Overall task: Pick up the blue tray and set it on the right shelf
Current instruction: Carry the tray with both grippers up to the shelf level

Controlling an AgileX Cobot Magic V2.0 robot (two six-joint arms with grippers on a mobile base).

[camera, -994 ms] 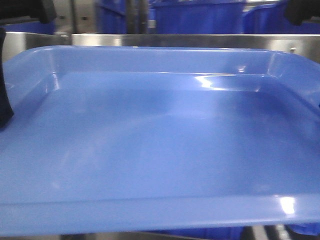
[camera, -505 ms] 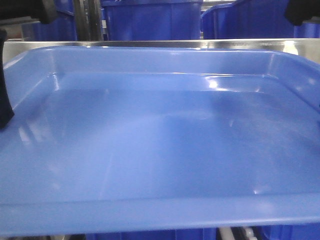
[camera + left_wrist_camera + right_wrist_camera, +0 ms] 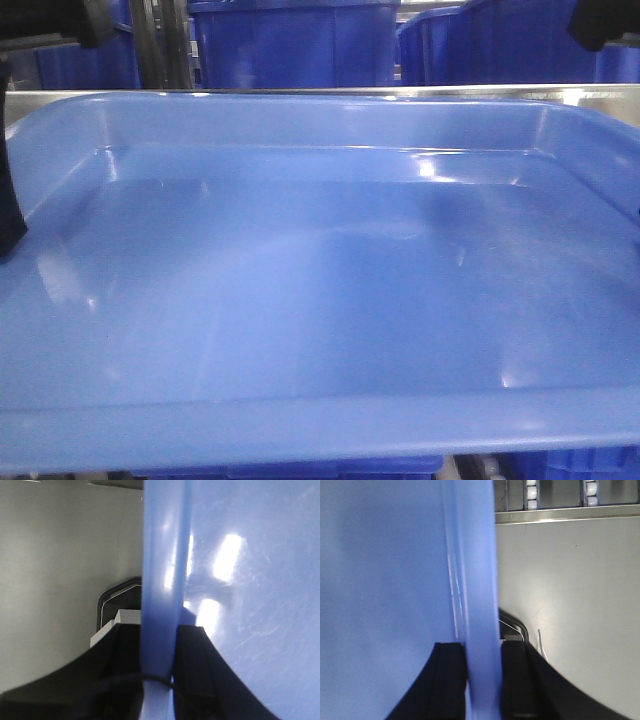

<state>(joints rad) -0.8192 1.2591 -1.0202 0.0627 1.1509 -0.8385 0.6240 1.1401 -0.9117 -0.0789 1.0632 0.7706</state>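
The blue tray (image 3: pixel 320 300) fills nearly the whole front view, held level and close to the camera. Behind its far rim runs the steel front rail of the right shelf (image 3: pixel 560 96). In the left wrist view my left gripper (image 3: pixel 159 640) is shut on the tray's left rim (image 3: pixel 160 580), one black finger on each side of the wall. In the right wrist view my right gripper (image 3: pixel 483 655) is shut on the tray's right rim (image 3: pixel 475 580) the same way. A black part of the left arm (image 3: pixel 8 200) shows at the tray's left edge.
Deep dark-blue storage bins (image 3: pixel 290 45) stand on the shelf behind the rail, with perforated steel uprights (image 3: pixel 160 45) between them. A grey flat surface (image 3: pixel 55 570) lies below the tray in both wrist views. White rollers (image 3: pixel 532 490) sit beyond a metal edge at the top of the right wrist view.
The shelf rail has sunk lower behind the tray's far rim and the bins behind have shifted left, so the tray now covers more of the rail. Both grips are unchanged.
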